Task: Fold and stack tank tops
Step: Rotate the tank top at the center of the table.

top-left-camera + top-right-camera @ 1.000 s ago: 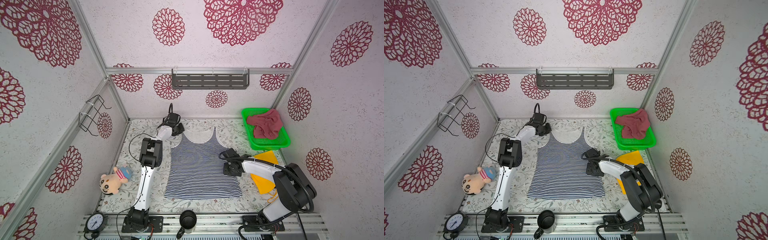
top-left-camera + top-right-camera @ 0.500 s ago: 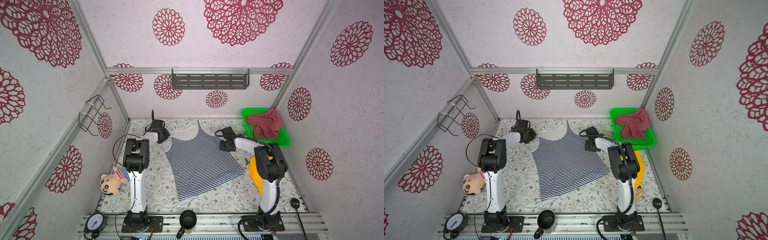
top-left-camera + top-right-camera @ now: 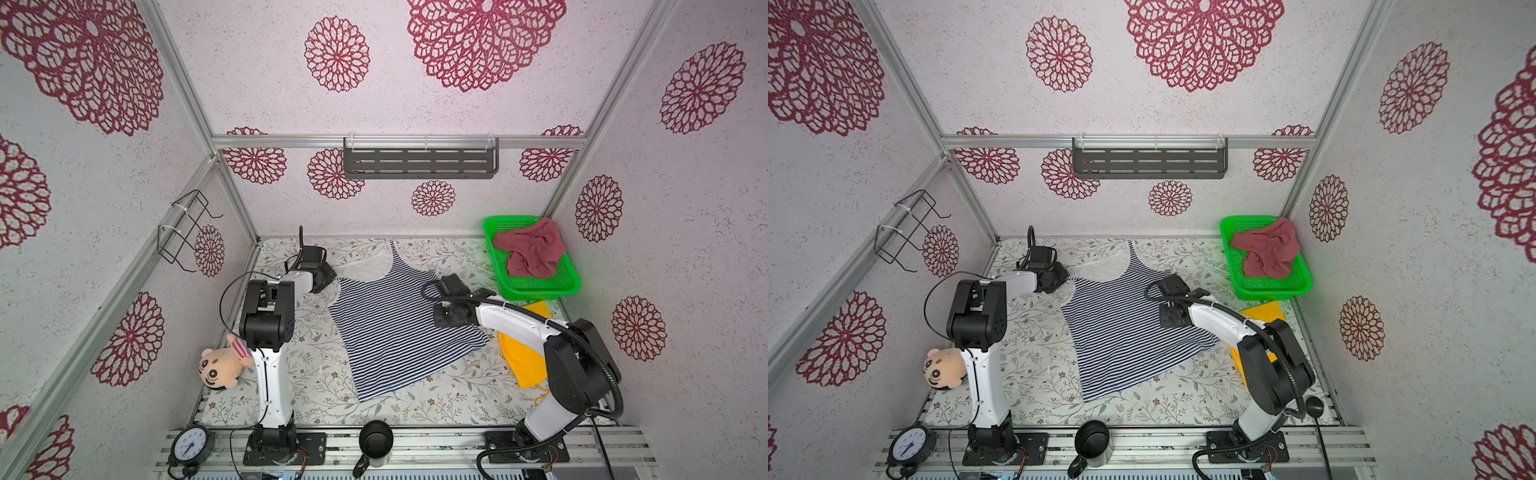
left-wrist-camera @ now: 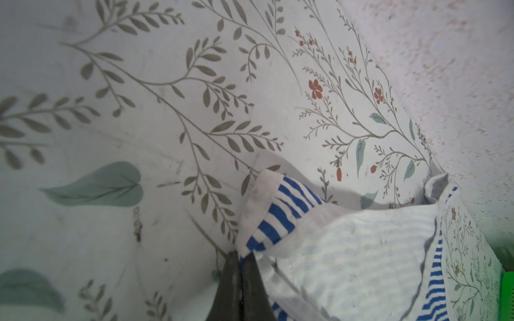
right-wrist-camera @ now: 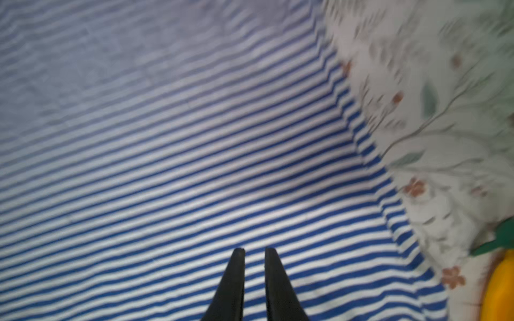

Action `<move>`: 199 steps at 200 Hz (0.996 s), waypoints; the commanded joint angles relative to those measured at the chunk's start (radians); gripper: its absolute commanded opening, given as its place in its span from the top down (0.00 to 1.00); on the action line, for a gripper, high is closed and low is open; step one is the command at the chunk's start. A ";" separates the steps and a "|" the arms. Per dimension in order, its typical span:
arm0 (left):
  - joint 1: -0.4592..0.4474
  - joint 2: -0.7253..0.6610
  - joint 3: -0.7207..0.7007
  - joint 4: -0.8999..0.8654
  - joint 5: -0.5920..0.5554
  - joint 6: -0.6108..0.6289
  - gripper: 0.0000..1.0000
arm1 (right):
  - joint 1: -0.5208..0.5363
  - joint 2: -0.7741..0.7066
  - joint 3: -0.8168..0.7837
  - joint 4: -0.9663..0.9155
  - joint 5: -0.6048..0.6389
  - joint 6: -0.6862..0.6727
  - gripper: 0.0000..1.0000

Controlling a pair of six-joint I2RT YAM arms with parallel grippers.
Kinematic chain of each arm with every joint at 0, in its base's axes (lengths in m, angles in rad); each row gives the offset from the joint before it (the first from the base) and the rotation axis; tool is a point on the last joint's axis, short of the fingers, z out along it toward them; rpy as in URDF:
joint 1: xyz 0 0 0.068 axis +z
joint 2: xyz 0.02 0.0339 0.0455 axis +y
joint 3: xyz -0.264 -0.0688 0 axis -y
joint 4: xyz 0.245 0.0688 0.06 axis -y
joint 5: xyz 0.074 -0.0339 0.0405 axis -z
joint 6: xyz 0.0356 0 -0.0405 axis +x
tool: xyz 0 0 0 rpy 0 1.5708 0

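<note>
The navy-and-white striped tank top (image 3: 395, 332) (image 3: 1125, 332) lies askew on the floral table, its hem toward the front. My left gripper (image 3: 331, 276) (image 3: 1065, 276) (image 4: 241, 254) is shut on one of its shoulder straps (image 4: 278, 211) at the back left. Hovering over the top's right side, my right gripper (image 3: 440, 324) (image 3: 1169, 320) (image 5: 254, 250) has its jaws slightly apart and holds nothing; striped cloth (image 5: 194, 139) fills its view. The maroon tank top (image 3: 530, 253) (image 3: 1266, 253) lies crumpled in the green basket (image 3: 536, 291) (image 3: 1273, 291) at the back right.
A yellow cloth (image 3: 525, 361) lies under the right arm by the right wall. A plush toy (image 3: 220, 368) sits at the left edge. A black mug (image 3: 376, 440) and a clock (image 3: 191, 444) stand on the front rail. A grey shelf (image 3: 419, 160) hangs on the back wall.
The striped top went from lying straight to askew, its held strap dragged left and slightly forward. My right gripper moved back over the top's right side, and its jaws parted slightly.
</note>
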 commanded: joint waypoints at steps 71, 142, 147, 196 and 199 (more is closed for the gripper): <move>0.090 -0.166 -0.214 0.058 -0.034 -0.027 1.00 | -0.132 0.214 0.088 0.027 0.064 -0.008 0.95; 0.092 -0.390 -0.544 0.189 -0.057 -0.127 1.00 | -0.262 0.555 0.588 -0.060 0.038 -0.199 1.00; 0.091 -0.405 -0.573 0.200 -0.060 -0.140 1.00 | -0.267 0.582 0.629 -0.069 0.038 -0.216 1.00; 0.061 -0.553 -0.813 0.282 -0.091 -0.245 1.00 | -0.310 0.792 0.985 -0.134 0.040 -0.334 1.00; 0.056 -0.562 -0.819 0.279 -0.096 -0.247 1.00 | -0.314 0.800 1.008 -0.140 0.041 -0.337 1.00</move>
